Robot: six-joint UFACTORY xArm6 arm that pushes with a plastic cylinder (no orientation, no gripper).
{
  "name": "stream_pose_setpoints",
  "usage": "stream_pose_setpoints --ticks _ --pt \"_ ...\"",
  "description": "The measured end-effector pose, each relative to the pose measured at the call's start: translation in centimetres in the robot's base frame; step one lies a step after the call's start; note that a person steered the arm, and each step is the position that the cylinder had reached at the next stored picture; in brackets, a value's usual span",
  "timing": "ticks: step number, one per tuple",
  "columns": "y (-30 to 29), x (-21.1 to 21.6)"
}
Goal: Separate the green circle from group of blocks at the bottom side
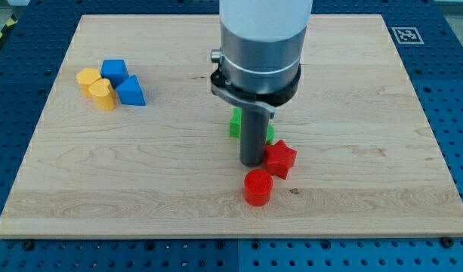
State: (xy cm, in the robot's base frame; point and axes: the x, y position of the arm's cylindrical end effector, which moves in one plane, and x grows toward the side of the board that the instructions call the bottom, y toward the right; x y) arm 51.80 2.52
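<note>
Just one camera here, parked high off the bottom edge of the pale wooden board [352, 98], tilted down, far enough to catch all four edges.

Green [235, 122] peeks out either side of the rod, mostly hidden, above the red star [280, 159] and red circle [257, 187].

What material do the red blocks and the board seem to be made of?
The red star and red circle look like matte plastic, perhaps 3D-printed: fine ridges show on their sides. The board looks like pale, smooth wood, with visible grain lines.
</note>
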Motion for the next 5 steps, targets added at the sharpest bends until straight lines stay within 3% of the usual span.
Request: stream_pose_setpoints --ticks 3,5 --pt "2.9 -6.5" --pt "7.5 -6.6"
